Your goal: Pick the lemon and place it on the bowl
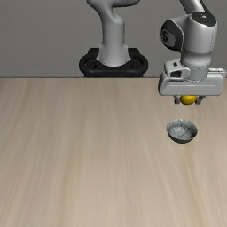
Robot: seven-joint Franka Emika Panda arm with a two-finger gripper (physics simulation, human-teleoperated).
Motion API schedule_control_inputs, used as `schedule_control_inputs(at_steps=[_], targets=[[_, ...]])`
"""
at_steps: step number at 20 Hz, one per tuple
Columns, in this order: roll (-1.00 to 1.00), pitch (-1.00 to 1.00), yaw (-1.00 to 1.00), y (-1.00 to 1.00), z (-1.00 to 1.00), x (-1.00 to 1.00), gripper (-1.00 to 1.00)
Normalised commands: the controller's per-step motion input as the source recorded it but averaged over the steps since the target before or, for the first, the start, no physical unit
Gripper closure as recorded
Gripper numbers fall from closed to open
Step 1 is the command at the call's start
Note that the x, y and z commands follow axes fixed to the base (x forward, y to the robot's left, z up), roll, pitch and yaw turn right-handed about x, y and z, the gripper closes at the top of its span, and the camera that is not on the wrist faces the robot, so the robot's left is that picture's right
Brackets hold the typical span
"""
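A small grey bowl (pixel 182 133) rests on the wooden table toward the exterior view's right. Directly above it hangs my gripper (pixel 189 100), its white hand tilted slightly. A yellow lemon (pixel 189 98) shows between the fingers just under the hand, held clear of the table and a short way above the bowl's rim. Only the top of the lemon is hidden by the hand.
The light wooden table (pixel 80 160) spreads across the view. The robot's black base (pixel 113 64) stands at the far edge near the middle, in front of a grey wall.
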Motion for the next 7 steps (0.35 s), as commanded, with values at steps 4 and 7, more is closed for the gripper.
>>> schedule_control_inputs(at_steps=[4,7], targets=[[0.00,0.00,0.00,0.00,0.00,0.00,-1.00],[0.00,0.00,0.00,0.00,0.00,0.00,-1.00]])
